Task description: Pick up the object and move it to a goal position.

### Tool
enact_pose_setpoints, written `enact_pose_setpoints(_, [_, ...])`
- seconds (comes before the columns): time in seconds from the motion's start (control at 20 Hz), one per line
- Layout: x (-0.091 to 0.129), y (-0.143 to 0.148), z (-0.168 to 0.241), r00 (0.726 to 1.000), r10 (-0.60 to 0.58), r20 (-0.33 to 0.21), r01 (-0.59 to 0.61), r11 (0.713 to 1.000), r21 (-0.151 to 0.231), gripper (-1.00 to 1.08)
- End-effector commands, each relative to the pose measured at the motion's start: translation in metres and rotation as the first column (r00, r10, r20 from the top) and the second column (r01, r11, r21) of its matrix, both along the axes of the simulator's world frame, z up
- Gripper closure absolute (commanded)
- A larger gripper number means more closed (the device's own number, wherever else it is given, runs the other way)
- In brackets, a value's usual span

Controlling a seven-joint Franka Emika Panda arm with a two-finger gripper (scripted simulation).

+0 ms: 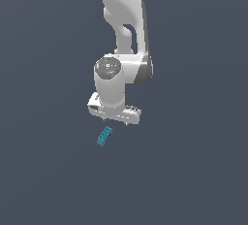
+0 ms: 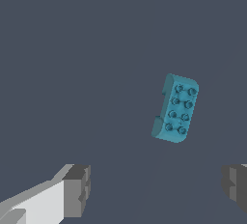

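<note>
Your claw (image 2: 154, 189) sits closest to the wrist camera, its two grey fingertips (image 2: 77, 189) spread wide apart and holding nothing. Watch the risk first: the teal block (image 2: 175, 108) is not between the fingers, so closing now would catch only air, and descending without realigning could bring a fingertip down on the block and knock it away across the desk (image 1: 193, 170). Its long axis also looks skewed against the line between the fingers, so a grasp without rotating might pinch it at the corners and let it twist free. In the exterior view, the block (image 1: 104, 136) lies flat on the desk at about seven o'clock from the claw (image 1: 116, 117), near it but apart, studs facing up.
</note>
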State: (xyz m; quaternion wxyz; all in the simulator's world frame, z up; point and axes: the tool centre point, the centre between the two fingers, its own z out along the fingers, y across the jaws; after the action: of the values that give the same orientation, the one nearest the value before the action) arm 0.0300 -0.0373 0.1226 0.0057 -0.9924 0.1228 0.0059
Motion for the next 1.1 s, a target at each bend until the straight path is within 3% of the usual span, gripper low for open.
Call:
enact_pose_setpoints(0.0, [0.007,-0.016,-0.015,0.997,-0.076,0.002,0.076,0.997,-0.003,-0.92])
enact_pose_setpoints(0.45, [0.020,-0.051,-0.047,0.972,-0.233,0.009,0.234,0.972,-0.012,-0.92])
enact_pose_setpoints(1.05, [0.020,-0.054,-0.067,0.969,-0.246,0.009,0.246,0.969,-0.013,-0.92])
